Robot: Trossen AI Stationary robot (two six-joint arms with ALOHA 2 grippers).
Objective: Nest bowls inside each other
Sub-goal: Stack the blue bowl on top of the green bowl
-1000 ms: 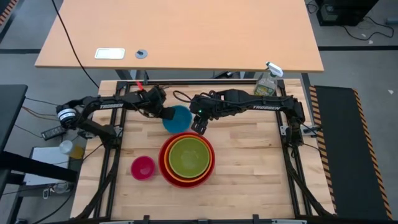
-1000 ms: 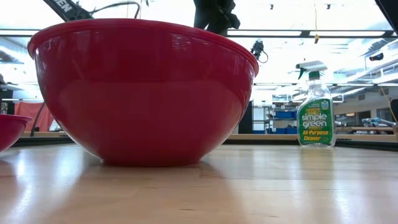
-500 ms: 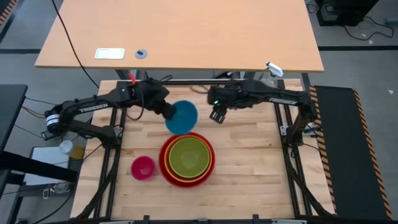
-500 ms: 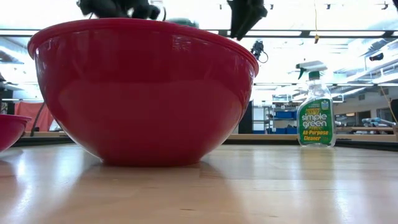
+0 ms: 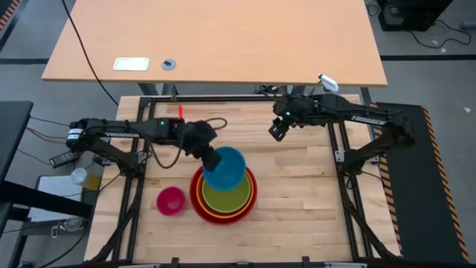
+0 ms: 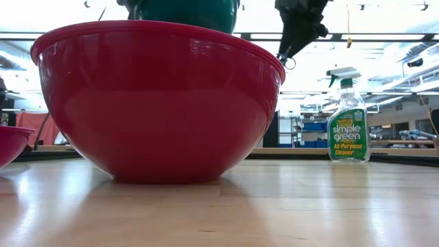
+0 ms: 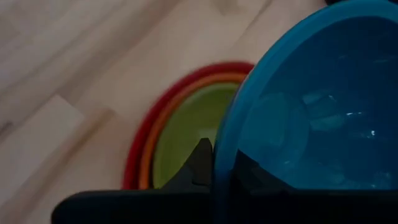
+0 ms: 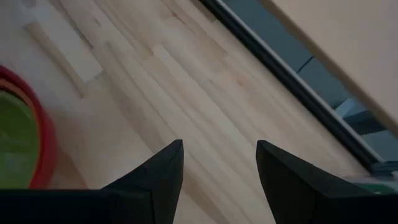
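Observation:
The red bowl (image 5: 250,199) sits on the table with the orange bowl (image 5: 199,199) and the lime green bowl (image 5: 223,197) nested in it. The blue bowl (image 5: 227,167) hangs over the far part of this stack, and my left gripper (image 5: 210,158) is shut on it. In the low view the blue bowl (image 6: 185,10) shows just above the red bowl's rim (image 6: 158,27). The pink bowl (image 5: 171,200) stands alone on the table, left of the stack. My right gripper (image 5: 279,132) is open in the air to the far right of the stack, with nothing between its fingers. My left gripper pinches the blue bowl's rim (image 7: 219,155) on the side facing the table's left. One finger (image 7: 200,163) is outside the wall and the other shows inside against the blue plastic. The fingers slant down from the left. The bowl is lifted, mouth up, over the green bowl.
A clear spray bottle (image 6: 348,127) stands at the table's far right corner, partly behind my right arm (image 5: 349,115) in the high view. Bare wood lies to the right of the stack and along the near edge. A black frame rail (image 8: 292,87) runs along the far edge.
My left gripper has carried the blue bowl up and toward the near edge, from the table behind the stack to a spot over it, rolling a little on the way. My right gripper has drawn back from the blue bowl toward the table's right edge, still open.

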